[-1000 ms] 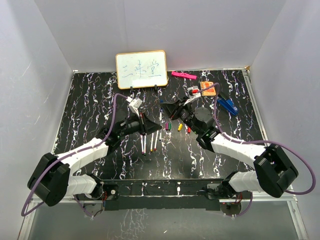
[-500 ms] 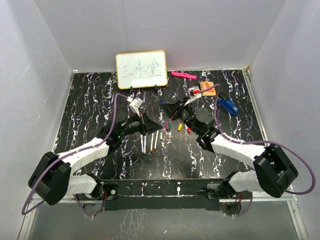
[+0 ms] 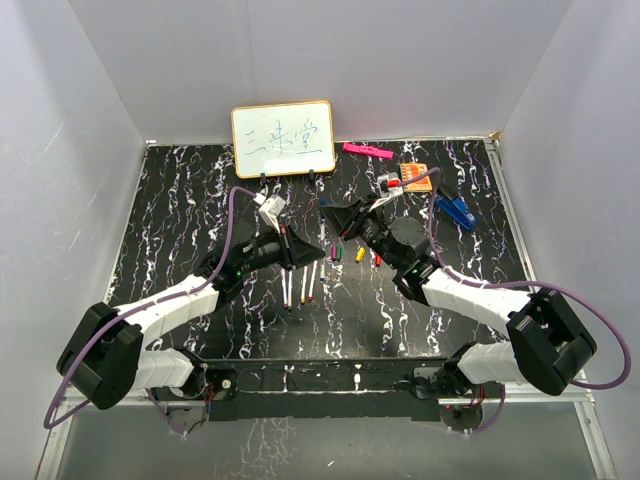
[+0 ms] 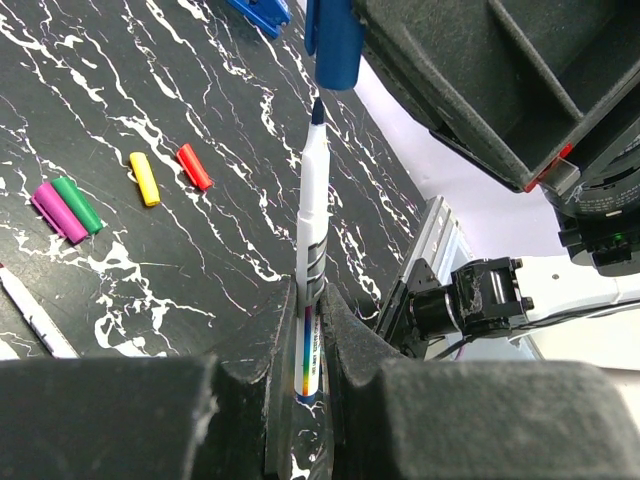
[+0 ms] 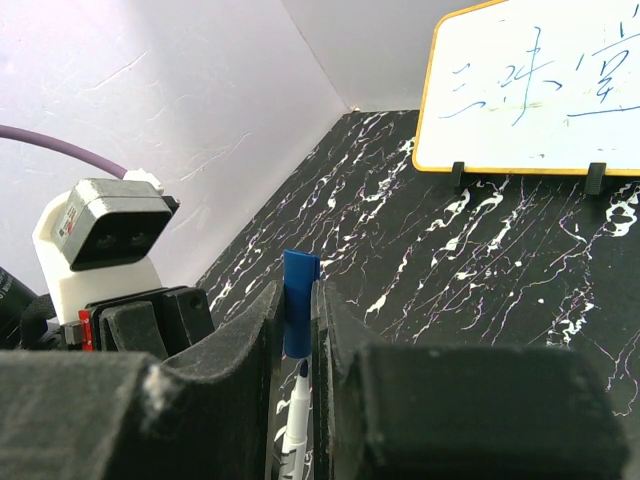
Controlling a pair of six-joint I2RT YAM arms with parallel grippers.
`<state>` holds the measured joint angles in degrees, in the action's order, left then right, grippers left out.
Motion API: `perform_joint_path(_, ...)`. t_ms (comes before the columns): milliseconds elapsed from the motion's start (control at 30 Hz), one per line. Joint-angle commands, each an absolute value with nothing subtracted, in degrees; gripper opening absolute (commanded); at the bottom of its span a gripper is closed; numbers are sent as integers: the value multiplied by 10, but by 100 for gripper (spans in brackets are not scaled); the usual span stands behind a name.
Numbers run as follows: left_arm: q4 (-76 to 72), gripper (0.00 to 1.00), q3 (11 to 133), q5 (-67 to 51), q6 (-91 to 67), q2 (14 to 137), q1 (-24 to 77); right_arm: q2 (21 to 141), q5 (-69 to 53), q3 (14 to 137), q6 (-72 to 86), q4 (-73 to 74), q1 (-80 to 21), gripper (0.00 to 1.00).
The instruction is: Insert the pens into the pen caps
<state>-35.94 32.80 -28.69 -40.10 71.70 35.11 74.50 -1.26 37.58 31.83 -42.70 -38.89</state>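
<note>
Two grippers meet nose to nose over mid-table. The top view can't resolve the contact: left gripper [image 3: 300, 252] and right gripper [image 3: 338, 222] are just dark wedges there, and what they hold is too small to see.

The wrist views fill the gap. Left gripper [image 4: 312, 320] is pinched tight on a pen [image 4: 311, 225], a thin white barrel with dark print and a rainbow strip. Its lower end is buried between the rough, matte black pads and its dark blue tip points up.

Right gripper [image 5: 297, 315] is closed down on the blue cap [image 5: 298, 300], smooth squared plastic. Only a narrow strip of it shows in the slot between the pads.

From the left wrist, the blue cap [image 4: 335, 40] sits just above the tip with a small gap, and its top is cut off by the frame edge. The tip is not in. Depth alignment: can't tell. The right wrist shows the tip only as a blurred sliver under the cap.

Several loose pens [image 3: 304, 285] lie side by side on the table [image 3: 180, 200], which is black with white veins, near the left gripper. Loose caps sit in a row: purple cap [image 4: 58, 212] touching green cap [image 4: 78, 203], with yellow cap [image 4: 146, 178] and red cap [image 4: 194, 166] apart. Whiteboard [image 5: 540, 90] stands at the back with its right edge cropped and its writing in blue.
</note>
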Motion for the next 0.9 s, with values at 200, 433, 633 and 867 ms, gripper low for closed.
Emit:
perform_joint_path(200, -371, 0, 341, -281, -393, 712, 355, 744, -12, 363, 315, -471, -389, 0)
perform_joint_path(433, -370, 0, 343, -282, -394, 716, 355, 750, -17, 360, 319, -478, -389, 0)
perform_joint_path(633, -385, 0, 345, -283, -400, 722, 355, 751, -21, 353, 326, -484, -389, 0)
perform_joint_path(867, -390, 0, 342, -276, -401, 717, 355, 749, -24, 340, 332, -485, -390, 0)
